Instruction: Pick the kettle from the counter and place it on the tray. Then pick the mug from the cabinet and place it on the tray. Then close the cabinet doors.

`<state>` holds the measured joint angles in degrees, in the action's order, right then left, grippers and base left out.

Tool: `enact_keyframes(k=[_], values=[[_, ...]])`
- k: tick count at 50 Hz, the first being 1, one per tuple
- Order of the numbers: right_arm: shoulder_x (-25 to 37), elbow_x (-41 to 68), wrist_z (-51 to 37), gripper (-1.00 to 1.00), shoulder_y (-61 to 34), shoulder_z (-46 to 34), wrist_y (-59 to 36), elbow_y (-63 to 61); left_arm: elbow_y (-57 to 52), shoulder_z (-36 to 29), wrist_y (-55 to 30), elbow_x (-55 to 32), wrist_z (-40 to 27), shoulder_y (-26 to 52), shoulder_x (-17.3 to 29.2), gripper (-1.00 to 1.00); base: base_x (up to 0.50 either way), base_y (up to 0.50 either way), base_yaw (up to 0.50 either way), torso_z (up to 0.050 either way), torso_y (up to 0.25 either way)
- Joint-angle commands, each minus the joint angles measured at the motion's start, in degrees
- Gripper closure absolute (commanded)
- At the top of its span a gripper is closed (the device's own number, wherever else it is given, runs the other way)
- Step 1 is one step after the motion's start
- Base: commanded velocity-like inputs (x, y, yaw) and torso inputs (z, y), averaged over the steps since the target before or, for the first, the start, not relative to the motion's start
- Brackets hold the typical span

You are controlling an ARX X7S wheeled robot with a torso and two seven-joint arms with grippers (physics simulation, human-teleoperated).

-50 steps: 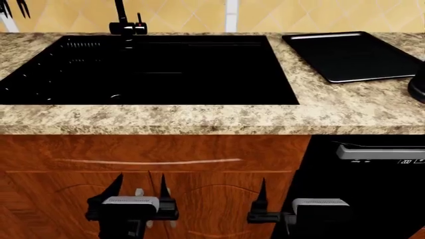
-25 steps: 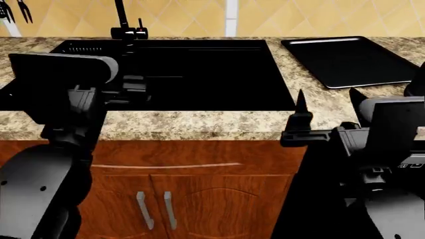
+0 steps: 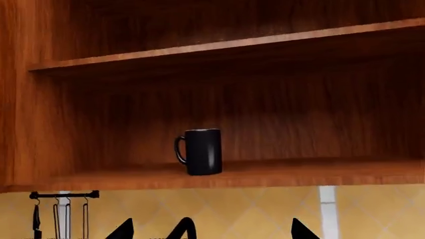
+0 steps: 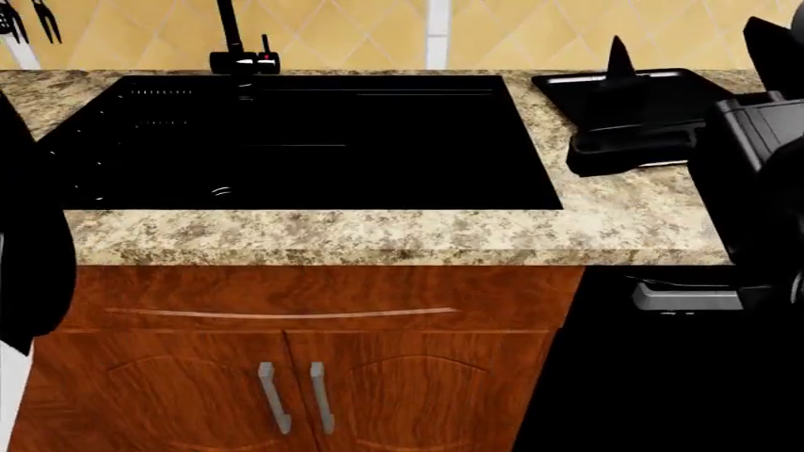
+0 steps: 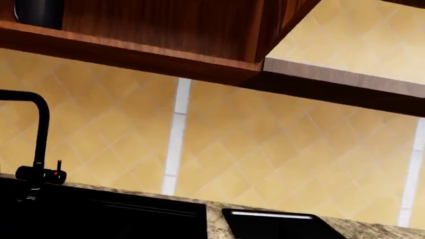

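Left wrist view: open wall cabinet (image 3: 99, 99) of reddish wood with two shelves; the mug (image 3: 199, 151) stands upright on the lower shelf, handle side-on, nothing touching it. Below the cabinet, yellow tiled wall with a utensil rail (image 3: 64, 195); dark tips of the left gripper (image 3: 239, 231) show spread apart with nothing between them. Head view: speckled counter (image 4: 377, 235) around a large black sink (image 4: 301, 141) with a black tap (image 4: 239, 42) behind it; the tray (image 4: 684, 99) lies on the counter just right of the sink, partly hidden by the right gripper (image 4: 691, 56) raised in front of it, prongs apart and holding nothing. Right wrist view: tap (image 5: 37, 144), sink, a corner of the tray (image 5: 279, 225) right of the sink, tiled wall, cabinet underside (image 5: 133, 55). Kettle not seen in any view.
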<state>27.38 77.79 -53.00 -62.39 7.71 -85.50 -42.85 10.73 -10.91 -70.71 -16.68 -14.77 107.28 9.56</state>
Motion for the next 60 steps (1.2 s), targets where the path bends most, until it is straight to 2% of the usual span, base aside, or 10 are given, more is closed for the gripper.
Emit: enact_keyframes(k=[1, 6, 15, 25, 34, 45, 60], values=[[3.0, 9.7, -7.8, -1.00, -4.9, -1.6, -0.4, 2.0, 26.2, -3.5, 9.6, 3.1, -0.3, 15.7, -2.0, -1.00, 0.00, 0.00, 0.00, 0.050, 0.000], [3.2, 11.5, -9.7, -1.00, -5.8, -3.0, 0.1, 2.3, 31.7, -4.6, 12.3, 3.8, 0.4, 17.8, -3.0, -1.00, 0.00, 0.00, 0.00, 0.050, 0.000], [4.4, 10.6, -10.6, -1.00, -6.1, -4.9, 0.6, 0.8, 32.5, -6.8, 12.0, 3.8, 1.9, 18.3, -4.0, -1.00, 0.00, 0.02, 0.00, 0.050, 0.000], [5.7, 13.1, -12.3, -1.00, -5.7, -4.3, 2.7, 2.5, 32.9, -8.2, 11.4, 3.3, 3.3, 19.0, -5.0, -1.00, 0.00, 0.36, 0.00, 0.050, 0.000], [8.6, 22.1, -20.0, -1.00, -12.1, -7.1, 4.2, 7.2, 32.4, -7.5, 10.1, 1.2, 4.8, 20.3, -5.9, -1.00, 0.00, 0.00, 0.00, 0.002, 0.000], [10.8, 25.6, -22.4, -1.00, -16.8, -9.6, 5.3, 10.9, 32.8, -7.5, 10.7, 0.7, 4.6, 20.7, -5.7, -1.00, 0.01, 0.00, 0.00, 0.000, 0.000], [11.6, 27.7, -24.1, -1.00, -20.3, -12.4, 6.7, 12.4, 36.4, -8.7, 12.6, 1.3, 5.2, 24.2, -4.9, -1.00, 0.50, 0.00, 0.00, 0.000, 0.000]])
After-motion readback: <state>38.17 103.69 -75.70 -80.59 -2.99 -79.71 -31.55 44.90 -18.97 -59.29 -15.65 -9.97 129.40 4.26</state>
